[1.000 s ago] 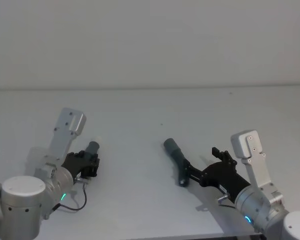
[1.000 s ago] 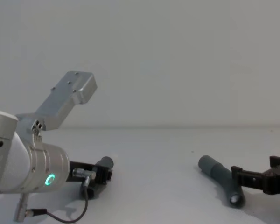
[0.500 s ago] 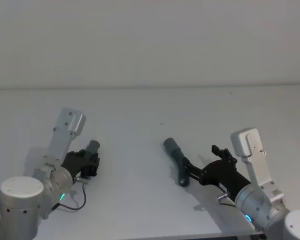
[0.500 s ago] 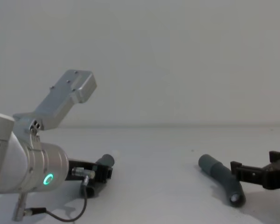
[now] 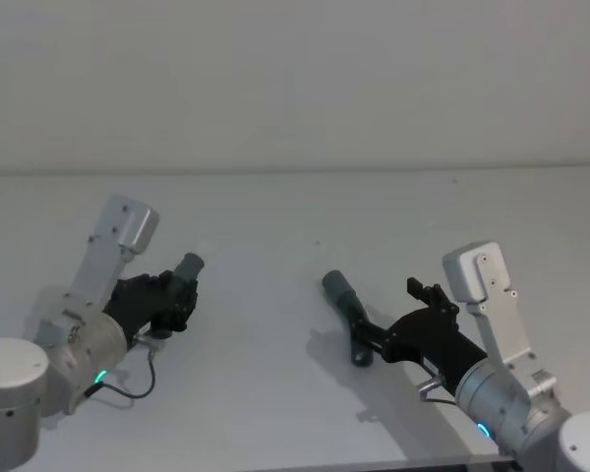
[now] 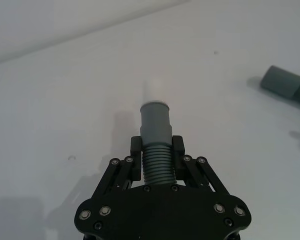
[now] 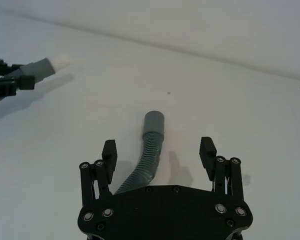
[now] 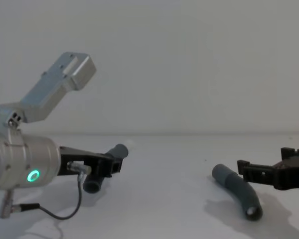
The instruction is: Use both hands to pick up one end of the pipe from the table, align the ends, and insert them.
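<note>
My left gripper [image 5: 177,298] is shut on the ribbed middle of one dark grey pipe piece [image 6: 155,132] and holds it above the table [image 5: 275,226]. Its narrow white plug tip [image 6: 154,90] points forward, away from the gripper [image 6: 156,148]. The other pipe piece [image 5: 347,303] lies bent on the table, with its smooth grey cuff [image 7: 153,121] at the far end. My right gripper [image 7: 158,150] hangs open just above this piece's near half, one finger on each side and neither touching it. In the chest view this gripper [image 8: 261,167] stands over the lying piece [image 8: 236,188].
The table is plain white and meets a pale wall behind. Bare surface separates the two pipe pieces. A thin black cable [image 8: 65,214] loops under my left wrist.
My left gripper has lifted its pipe piece off the table and tilted it upward. My right gripper has risen a little and edged forward over the lying piece, which has stayed put.
</note>
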